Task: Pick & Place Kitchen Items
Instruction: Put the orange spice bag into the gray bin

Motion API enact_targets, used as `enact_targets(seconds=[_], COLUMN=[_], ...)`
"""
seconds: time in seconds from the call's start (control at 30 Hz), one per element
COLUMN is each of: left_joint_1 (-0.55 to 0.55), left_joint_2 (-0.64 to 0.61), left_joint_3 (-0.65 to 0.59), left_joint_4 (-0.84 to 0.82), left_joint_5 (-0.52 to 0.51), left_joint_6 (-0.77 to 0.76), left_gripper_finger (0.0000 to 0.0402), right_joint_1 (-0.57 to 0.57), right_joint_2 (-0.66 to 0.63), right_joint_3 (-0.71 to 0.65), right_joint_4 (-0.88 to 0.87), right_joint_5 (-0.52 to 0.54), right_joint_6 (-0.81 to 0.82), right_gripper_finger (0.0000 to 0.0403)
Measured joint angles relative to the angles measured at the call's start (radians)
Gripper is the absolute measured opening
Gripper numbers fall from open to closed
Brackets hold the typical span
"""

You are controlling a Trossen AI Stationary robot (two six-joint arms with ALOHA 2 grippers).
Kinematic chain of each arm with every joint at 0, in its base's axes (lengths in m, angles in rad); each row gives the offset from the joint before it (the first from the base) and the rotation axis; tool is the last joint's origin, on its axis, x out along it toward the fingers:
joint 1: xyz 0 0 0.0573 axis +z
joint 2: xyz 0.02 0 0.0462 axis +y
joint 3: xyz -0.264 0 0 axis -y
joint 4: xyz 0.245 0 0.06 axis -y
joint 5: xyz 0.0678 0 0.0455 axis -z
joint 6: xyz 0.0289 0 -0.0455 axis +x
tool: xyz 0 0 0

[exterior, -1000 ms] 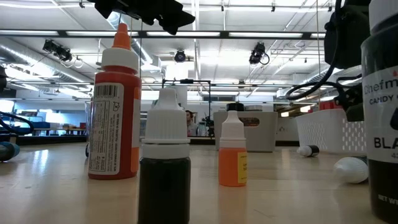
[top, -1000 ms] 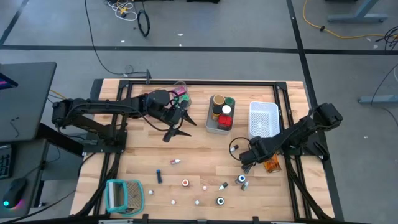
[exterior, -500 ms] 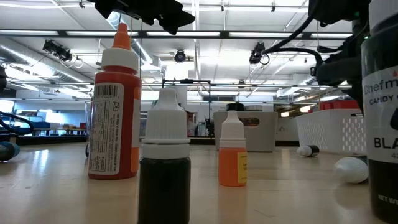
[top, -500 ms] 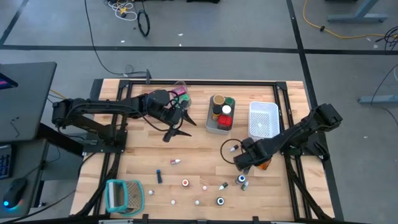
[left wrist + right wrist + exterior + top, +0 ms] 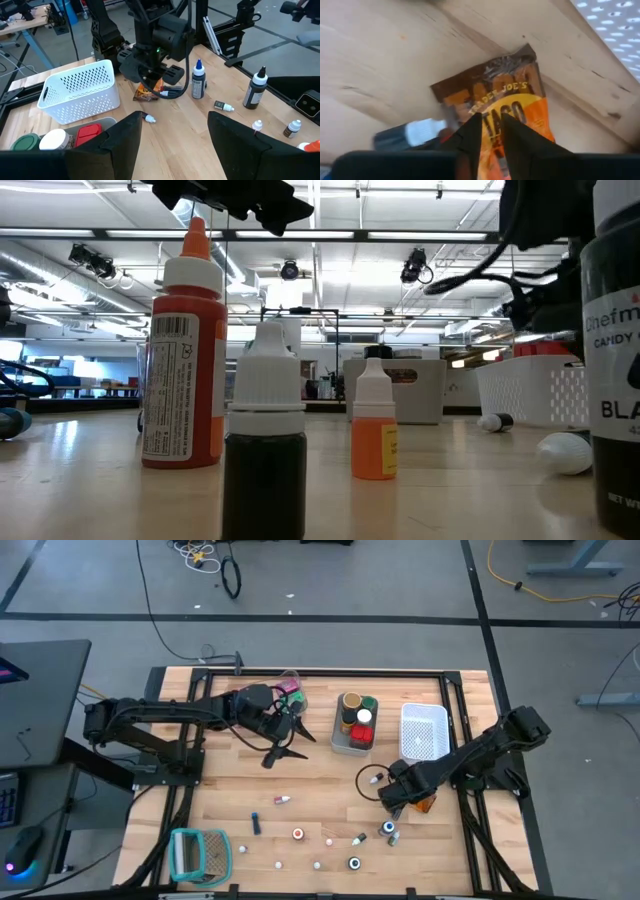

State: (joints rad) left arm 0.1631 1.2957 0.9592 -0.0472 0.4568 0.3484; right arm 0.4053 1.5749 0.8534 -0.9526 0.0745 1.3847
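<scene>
The orange-and-brown taco seasoning packet (image 5: 428,803) (image 5: 146,93) lies right of the table's middle, in front of the white basket. My right gripper (image 5: 408,800) (image 5: 491,122) is just over it, fingers nearly together. My left gripper (image 5: 287,747) (image 5: 174,122) hangs open above the table's left half, near the clear bin (image 5: 290,688), touching nothing. Small capped bottles (image 5: 298,833) (image 5: 390,830) and tiny white pieces (image 5: 318,864) lie scattered by the near edge. Jars (image 5: 355,710) stand in the grey bin. In the low view an orange bottle (image 5: 185,350) and a dark one (image 5: 265,440) stand upright. My right gripper is opening just over the taco packet's printed face (image 5: 492,107), about its middle, with only a narrow gap between the fingertips (image 5: 474,131). The fingers come slanting down from the table's right. They hide part of the packet themselves. The packet's far end still rests on the wood.
The white perforated basket (image 5: 422,730) and the grey bin (image 5: 338,743) stand toward the far side. A teal-and-white ribbed holder (image 5: 200,852) sits at the near left corner. A dark white-capped bottle (image 5: 407,136) lies beside the packet. Bare wood lies between the two arms.
My right gripper has moved a little toward the table's left, and the taco packet has slid that way with it. My left arm has kept still.
</scene>
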Motion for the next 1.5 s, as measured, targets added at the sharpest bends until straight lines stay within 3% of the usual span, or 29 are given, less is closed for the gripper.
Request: enact_targets(seconds=[0.33, 0.53, 0.73, 0.83, 1.0, 1.17, 1.5], left_joint_1=[0.0, 0.0, 0.0, 0.0, 0.0, 0.0, 0.0], left_joint_2=[0.0, 0.0, 0.0, 0.0, 0.0, 0.0, 0.0], left_joint_3=[0.0, 0.0, 0.0, 0.0, 0.0, 0.0, 0.0], left_joint_4=[0.002, 0.011, 0.011, 0.004, -0.011, -0.011, -0.015], left_joint_5=[0.0, -0.001, -0.043, -0.069, -0.083, -0.083, -0.083], left_joint_6=[0.0, 0.0, 0.009, 0.012, 0.012, 0.012, 0.012], left_gripper_finger=[0.0236, 0.0236, 0.0236, 0.0236, 0.0236, 0.0236, 0.0236], right_joint_1=[-0.052, -0.086, -0.105, -0.112, -0.113, -0.114, -0.113], right_joint_2=[-0.004, -0.004, -0.005, -0.008, -0.015, -0.036, -0.042], right_joint_3=[-0.102, -0.1, -0.109, -0.142, -0.169, -0.176, -0.176], right_joint_4=[0.001, -0.005, -0.012, 0.018, 0.059, 0.09, 0.141], right_joint_5=[-0.014, -0.027, 0.001, 0.0, -0.012, -0.014, -0.036], right_joint_6=[0.042, -0.078, -0.126, -0.074, -0.034, -0.084, -0.136], right_gripper_finger=[0.018, 0.0231, 0.0258, 0.0259, 0.0243, 0.0203, 0.0038])
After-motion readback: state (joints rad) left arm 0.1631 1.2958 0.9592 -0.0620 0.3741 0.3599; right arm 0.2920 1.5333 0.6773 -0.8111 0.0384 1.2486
